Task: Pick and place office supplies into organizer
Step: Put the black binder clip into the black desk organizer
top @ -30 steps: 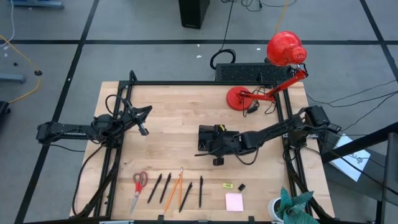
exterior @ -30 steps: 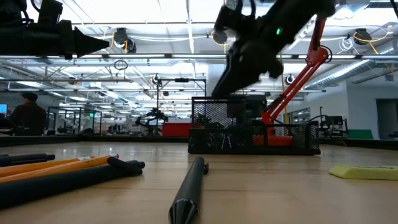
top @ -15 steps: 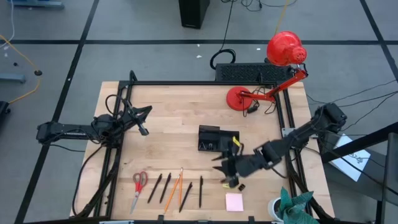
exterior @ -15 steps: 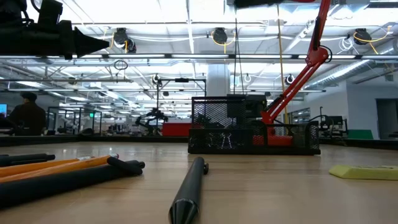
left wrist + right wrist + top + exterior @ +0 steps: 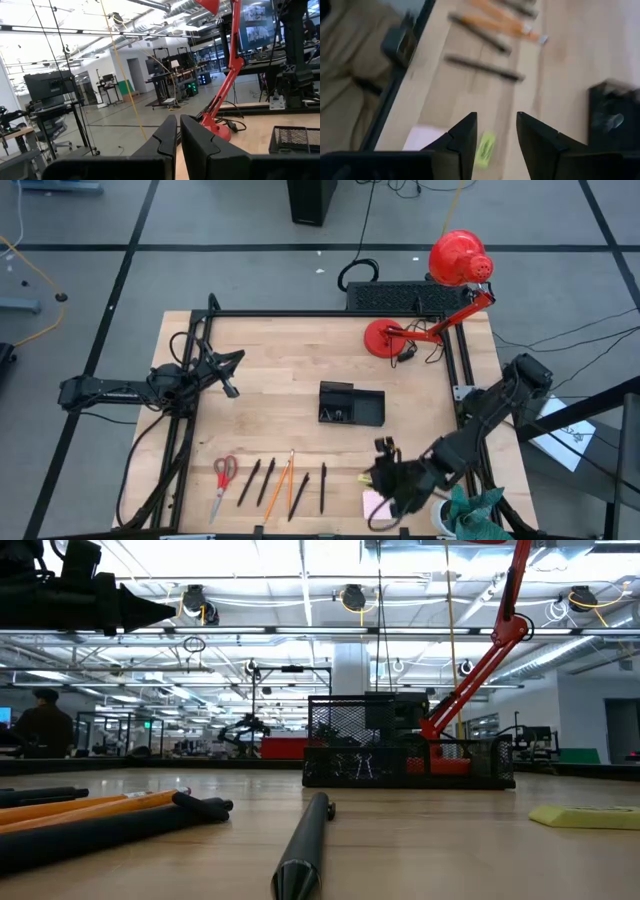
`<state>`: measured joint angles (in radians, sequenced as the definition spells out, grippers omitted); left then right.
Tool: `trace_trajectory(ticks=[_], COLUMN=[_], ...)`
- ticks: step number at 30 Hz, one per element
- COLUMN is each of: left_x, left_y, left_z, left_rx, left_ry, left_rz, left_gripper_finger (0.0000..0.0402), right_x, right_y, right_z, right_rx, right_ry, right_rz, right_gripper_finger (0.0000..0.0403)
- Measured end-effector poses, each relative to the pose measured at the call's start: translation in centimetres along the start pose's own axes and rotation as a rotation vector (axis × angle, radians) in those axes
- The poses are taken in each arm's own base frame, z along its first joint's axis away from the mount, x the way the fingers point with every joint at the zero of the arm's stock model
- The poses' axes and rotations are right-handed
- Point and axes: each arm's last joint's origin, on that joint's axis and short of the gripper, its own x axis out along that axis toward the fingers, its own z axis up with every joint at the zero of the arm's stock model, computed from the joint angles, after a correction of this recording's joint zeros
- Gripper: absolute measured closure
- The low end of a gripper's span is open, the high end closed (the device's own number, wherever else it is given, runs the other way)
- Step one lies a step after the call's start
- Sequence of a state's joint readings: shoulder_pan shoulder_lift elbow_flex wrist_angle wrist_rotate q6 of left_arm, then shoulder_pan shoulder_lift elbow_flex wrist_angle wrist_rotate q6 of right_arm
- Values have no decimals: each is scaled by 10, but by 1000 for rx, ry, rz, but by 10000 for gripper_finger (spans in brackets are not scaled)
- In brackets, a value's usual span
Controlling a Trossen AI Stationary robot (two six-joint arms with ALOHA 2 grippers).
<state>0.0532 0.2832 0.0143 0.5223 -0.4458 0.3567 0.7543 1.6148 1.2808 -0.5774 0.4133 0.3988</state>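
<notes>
Organizer (image 5: 351,404) mid-counter, contents unclear. Scissors (image 5: 223,475), pens (image 5: 322,486), pencils (image 5: 281,481), pink pad (image 5: 374,505), yellow-green piece (image 5: 485,146) all loose at front edge; most left to place. Right end effector (image 5: 495,131) empty, fingers apart, above pad. Left end effector (image 5: 178,131) pressed together, idle at left side.

Open-plan robotics lab; rows of workstations (image 5: 200,725), ceiling lights (image 5: 352,597), exposed ducts (image 5: 165,6)

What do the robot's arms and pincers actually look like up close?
Both arms are dark, jointed and slim, like black desk-lamp arms. The left pincer ends in two flat black fingers with angular, stepped inner edges. The right pincer has the same black, pointed wedge-shaped fingers. No markings show on the fingers.
</notes>
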Motion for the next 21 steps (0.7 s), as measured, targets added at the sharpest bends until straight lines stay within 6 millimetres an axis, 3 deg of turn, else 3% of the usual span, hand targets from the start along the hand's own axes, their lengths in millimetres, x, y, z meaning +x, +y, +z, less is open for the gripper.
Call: trace_trajectory(ticks=[11,16,21], left_x=[0,0,0], left_y=[0,0,0], left_z=[0,0,0], left_rx=[-3,-3,-4], left_ry=[3,3,3], left_rz=[-2,-2,-2], left_gripper_finger=[371,371,371], right_x=[25,34,36], right_y=[32,33,33], right_z=[-30,-45,-49], right_rx=[109,56,26], right_ry=[219,330,373], right_rz=[68,-1,4], right_gripper_finger=[290,289,260])
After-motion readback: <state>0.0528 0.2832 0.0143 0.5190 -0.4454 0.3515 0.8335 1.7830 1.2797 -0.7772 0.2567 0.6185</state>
